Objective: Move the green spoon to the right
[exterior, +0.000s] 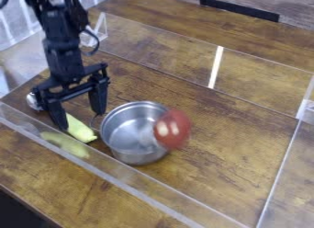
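The green spoon lies on the wooden table at the left, its yellow-green handle (79,130) pointing toward the front and its silver bowl (33,99) peeking out behind the arm. My gripper (79,113) points straight down over the spoon's middle, low to the table. It is open, with one black finger (58,114) on the left of the handle and the other (99,103) on the right. Nothing is held between them. Part of the spoon's neck is hidden by the gripper.
A round steel pot (132,133) stands just right of the spoon, close to the right finger. A red-capped mushroom toy (173,129) leans on the pot's right rim and looks blurred. Clear acrylic walls (147,190) enclose the wooden table (233,103).
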You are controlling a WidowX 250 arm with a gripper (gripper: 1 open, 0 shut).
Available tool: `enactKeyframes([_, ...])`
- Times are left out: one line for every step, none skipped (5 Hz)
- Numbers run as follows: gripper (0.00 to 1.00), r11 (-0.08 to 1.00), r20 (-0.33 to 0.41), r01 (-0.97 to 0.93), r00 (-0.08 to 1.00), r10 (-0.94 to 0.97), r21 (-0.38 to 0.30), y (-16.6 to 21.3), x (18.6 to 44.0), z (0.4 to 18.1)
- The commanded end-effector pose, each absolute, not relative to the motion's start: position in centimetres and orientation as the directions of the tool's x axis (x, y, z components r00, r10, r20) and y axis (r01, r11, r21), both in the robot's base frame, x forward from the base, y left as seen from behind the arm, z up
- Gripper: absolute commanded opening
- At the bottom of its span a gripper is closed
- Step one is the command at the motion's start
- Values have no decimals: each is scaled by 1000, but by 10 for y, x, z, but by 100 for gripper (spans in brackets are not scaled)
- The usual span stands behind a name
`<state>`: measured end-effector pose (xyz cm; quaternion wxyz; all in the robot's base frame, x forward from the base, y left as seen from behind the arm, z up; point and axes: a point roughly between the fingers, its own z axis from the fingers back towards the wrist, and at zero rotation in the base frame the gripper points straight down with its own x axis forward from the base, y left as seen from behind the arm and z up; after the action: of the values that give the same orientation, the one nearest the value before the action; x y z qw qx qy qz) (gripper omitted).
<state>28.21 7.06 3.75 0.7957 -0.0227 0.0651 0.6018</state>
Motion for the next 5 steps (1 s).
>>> enactKeyframes([100,183,-116,-983,180,977,23,64,286,35])
enactKeyframes([0,118,-125,-993,114,986,25,53,285,34])
enactKeyframes([0,89,-130,-996,84,988,32,48,286,36])
enactKeyframes([0,58,-137,-998,52,989,38,43,288,38])
enactKeyframes([0,29,-148,-998,22,989,48,42,290,39])
